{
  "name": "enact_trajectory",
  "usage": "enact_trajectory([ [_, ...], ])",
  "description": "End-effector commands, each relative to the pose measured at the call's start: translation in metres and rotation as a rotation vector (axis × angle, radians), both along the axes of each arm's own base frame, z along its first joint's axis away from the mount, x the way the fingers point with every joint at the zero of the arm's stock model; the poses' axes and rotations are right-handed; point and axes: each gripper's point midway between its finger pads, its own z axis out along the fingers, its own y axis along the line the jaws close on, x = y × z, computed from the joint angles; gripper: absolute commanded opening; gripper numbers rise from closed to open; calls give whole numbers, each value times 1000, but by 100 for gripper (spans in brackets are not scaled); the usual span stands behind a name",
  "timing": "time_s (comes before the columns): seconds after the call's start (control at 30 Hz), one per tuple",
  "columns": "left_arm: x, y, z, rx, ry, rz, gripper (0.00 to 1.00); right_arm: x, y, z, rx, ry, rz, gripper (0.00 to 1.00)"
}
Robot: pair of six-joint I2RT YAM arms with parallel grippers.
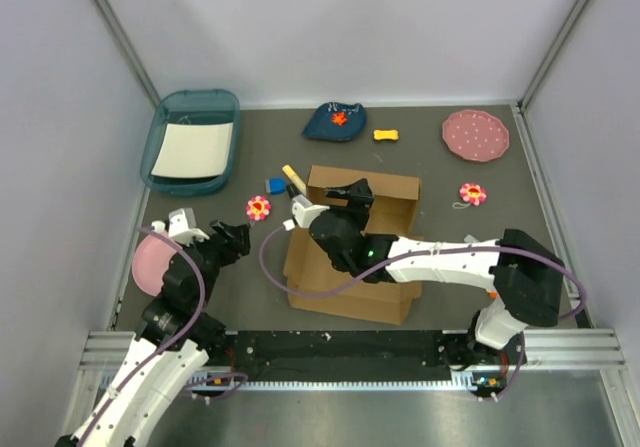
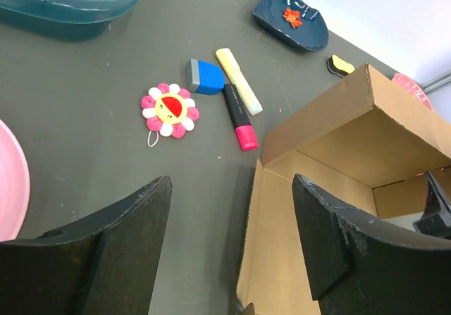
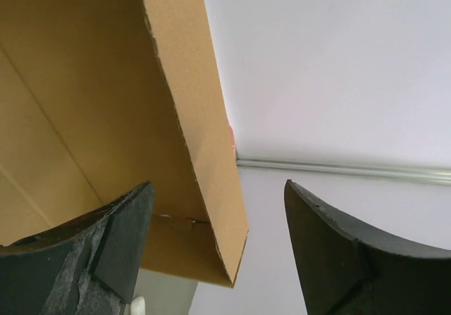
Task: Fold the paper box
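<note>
Sitting near the middle of the dark bench (image 1: 200, 192), the brown cardboard paper box (image 1: 385, 305) is only partly formed: its far wall stands upright, and a broad panel spreads toward the arms. The right tool (image 1: 350, 195) reaches in over the box from the right with its fingers spread wide. In the right wrist view a raised cardboard wall edge sits between the fingers (image 3: 106, 244), nearer one of them. Neither finger presses on it, so nothing is gripped. The left tool (image 1: 232, 237) hovers just left of the box above bare bench, also wide open and empty. Its wrist view shows the box's open left end next to one finger (image 2: 352, 244).

Left of the box lie a pink flower toy (image 2: 170, 110), a blue block (image 2: 206, 77), a yellow highlighter (image 2: 239, 82) and a pink-and-black marker (image 2: 239, 126). A teal tray (image 1: 160, 147) holding a white sheet (image 1: 195, 149) occupies the far left corner. Along the far edge rest a dark blue dish (image 1: 335, 122), a small yellow toy (image 1: 386, 135) and a pink dotted plate (image 1: 476, 135). A second flower toy (image 1: 472, 194) lies right of the box, and a plain pink plate (image 1: 150, 265) sits at the left edge.
</note>
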Motion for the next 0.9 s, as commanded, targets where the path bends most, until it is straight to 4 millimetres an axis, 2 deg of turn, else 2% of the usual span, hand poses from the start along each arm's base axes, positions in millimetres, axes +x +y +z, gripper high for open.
enact_trajectory([
  [0.0,2,2,10,-21,-26,21,75,18,-13,11,-6,-71,-60,72],
  [0.13,5,-2,9,-23,-17,11,76,30,-21,8,-23,-73,-82,67],
  [0.23,7,-5,9,-24,-6,3,76,37,-25,6,-29,-75,-96,56],
  [0.27,8,-6,8,-24,2,2,76,39,-25,5,-32,-75,-97,49],
  [0.37,9,-6,8,-24,2,0,76,43,-25,1,-42,-71,-101,40],
  [0.53,10,-5,11,-18,-11,4,76,46,-26,-5,-54,-66,-103,33],
  [0.63,10,-5,11,-16,-11,6,76,49,-29,-6,-69,-68,-116,24],
  [0.67,10,-5,10,-16,-8,4,76,50,-28,-4,-64,-77,-121,17],
  [0.73,11,-6,12,-20,-12,3,76,51,-29,3,-71,-93,-133,10],
  [0.77,11,-6,13,-22,-15,3,76,52,-29,11,-54,-109,-139,2],
  [0.87,14,-7,19,-30,-28,6,76,55,-34,34,-37,-141,-165,0],
])
